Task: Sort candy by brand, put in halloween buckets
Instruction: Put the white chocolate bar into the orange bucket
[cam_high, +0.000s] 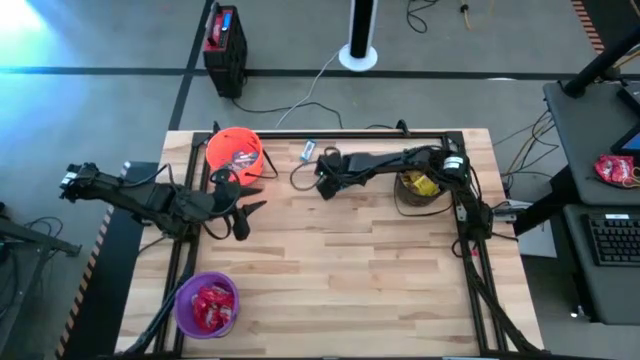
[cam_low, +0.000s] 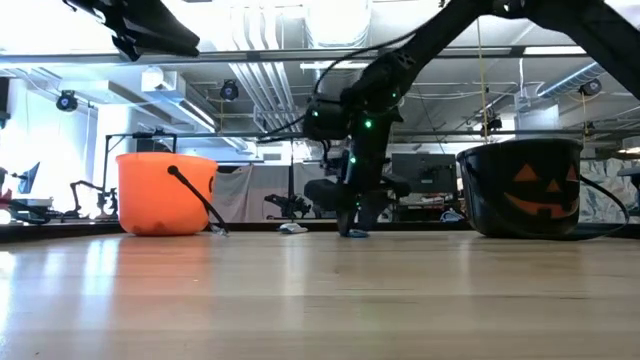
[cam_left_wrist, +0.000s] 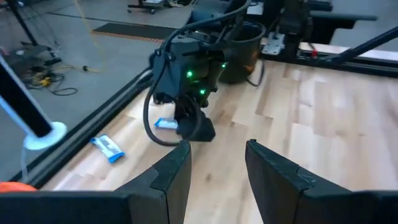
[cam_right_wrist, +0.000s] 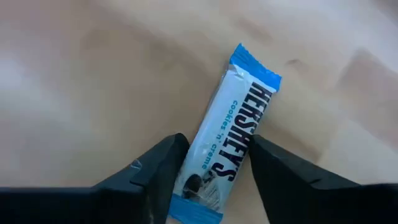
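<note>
A blue-and-white candy (cam_right_wrist: 233, 134) lies flat on the table. My right gripper (cam_right_wrist: 217, 143) is low over its near end, pointing steeply down, open, with one finger at each long edge. In the high view this gripper (cam_high: 325, 186) is between the orange bucket (cam_high: 234, 152) and the black bucket (cam_high: 420, 187). A second blue-and-white candy (cam_high: 308, 150) lies by the far edge. The purple bucket (cam_high: 207, 304), at the near left, holds red candies. My left gripper (cam_high: 248, 214) hangs open and empty above the table near the orange bucket. My right gripper's fingers (cam_right_wrist: 165, 165) stand close against the two long edges of the candy, near its end (cam_right_wrist: 208, 180), coming from above and lying across it. The candy lies flat on the wood. I cannot tell whether the fingers touch it.
The orange bucket holds several wrapped candies, and yellow packets show in the black bucket. A dark frame rail (cam_high: 340, 133) runs along the far edge and down both sides of the table. Bare wood (cam_high: 350, 270) fills the middle and near part.
</note>
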